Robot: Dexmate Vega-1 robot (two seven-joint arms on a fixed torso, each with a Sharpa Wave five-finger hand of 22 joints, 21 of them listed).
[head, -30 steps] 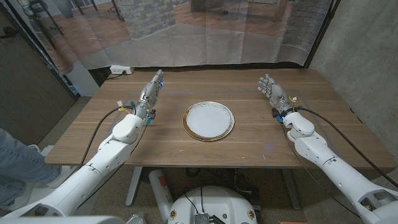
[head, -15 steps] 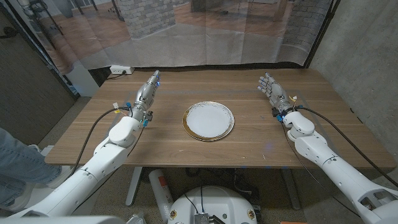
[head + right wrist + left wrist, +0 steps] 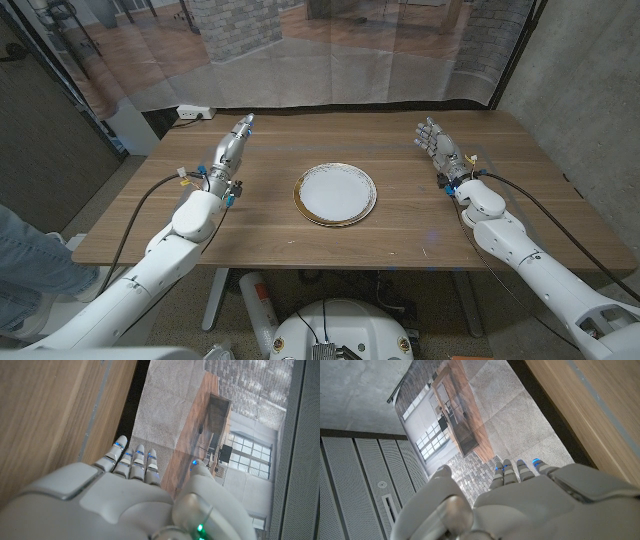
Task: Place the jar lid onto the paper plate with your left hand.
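Flanking centred paper plate (image 3: 335,194); wide margins

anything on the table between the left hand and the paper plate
Nothing visible. In the head view only bare wood lies between the left hand and the paper plate, and the plate itself holds nothing. No jar lid can be seen on the table, and the hand holds nothing.

A round white paper plate (image 3: 335,193) with a thin gold-brown rim lies flat near the middle of the wooden desk (image 3: 300,240). Its face is bare, and it sits well apart from both desk ends.
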